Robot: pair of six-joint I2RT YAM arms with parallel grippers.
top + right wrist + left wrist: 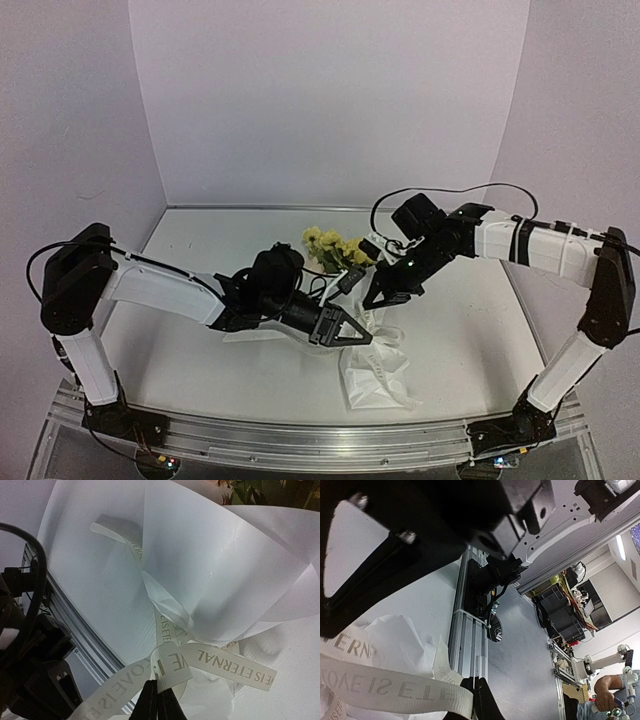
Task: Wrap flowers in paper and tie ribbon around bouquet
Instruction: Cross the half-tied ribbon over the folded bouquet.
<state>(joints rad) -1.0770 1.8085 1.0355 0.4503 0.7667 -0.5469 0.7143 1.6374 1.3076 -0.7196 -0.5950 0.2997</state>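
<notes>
The bouquet lies mid-table: pale yellow flowers point(335, 248) stick out of crinkly white paper point(376, 378) that runs toward the near edge. Both grippers meet over its middle. My left gripper point(356, 336) has its jaws together on the end of the cream-white printed ribbon point(385, 686), seen up close in the left wrist view point(475, 681) with paper point(395, 635) beneath. My right gripper point(376, 298) is shut on a fold of the ribbon point(225, 664) where its strands cross below the paper cone point(200, 555); its fingertips point(153, 692) touch each other. Green leaves point(260, 490) show at the top.
An aluminium rail point(300, 436) runs along the table's near edge, close to the paper's end, and shows again in the left wrist view point(470, 640). Lilac walls close in the back and both sides. A black cable point(440, 192) loops above the right arm.
</notes>
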